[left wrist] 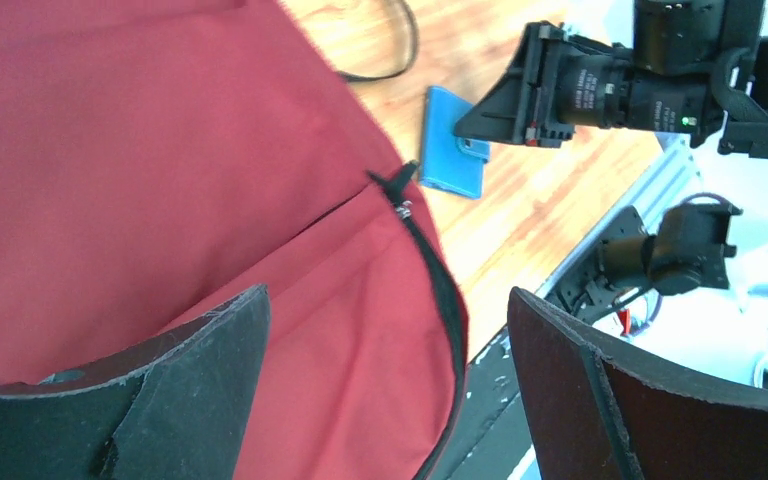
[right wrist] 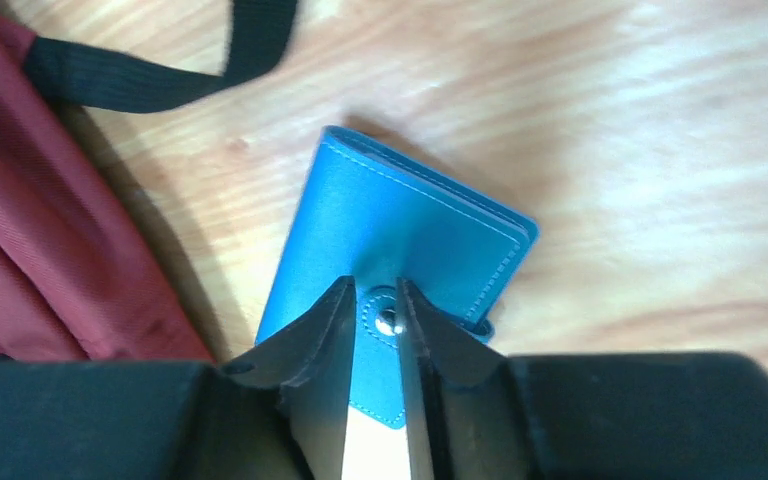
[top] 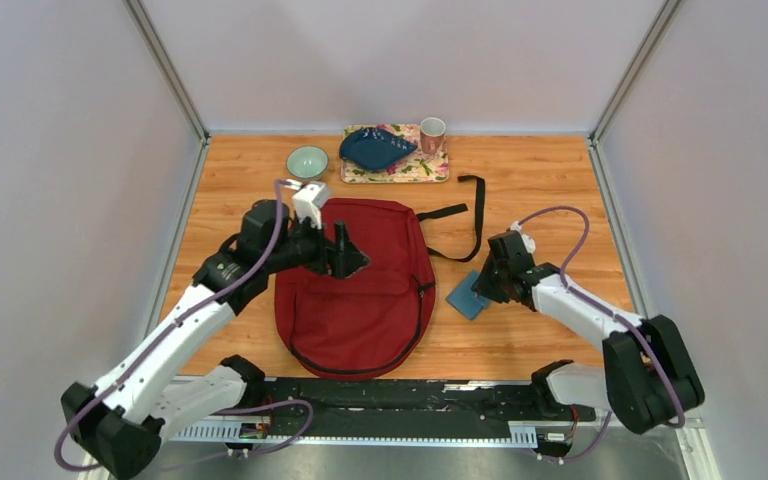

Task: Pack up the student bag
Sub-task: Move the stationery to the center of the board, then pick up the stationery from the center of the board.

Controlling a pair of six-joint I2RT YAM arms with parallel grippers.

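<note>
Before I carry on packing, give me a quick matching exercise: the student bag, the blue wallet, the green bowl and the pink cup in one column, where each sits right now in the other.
Things
1. student bag
2. blue wallet
3. green bowl
4. pink cup

Places
A. standing on the floral tray
B. at the fingertips of the right gripper
C. just left of the tray
D. beneath the open left gripper

Pairs: 1-D, 2-B, 3-C, 4-A
</note>
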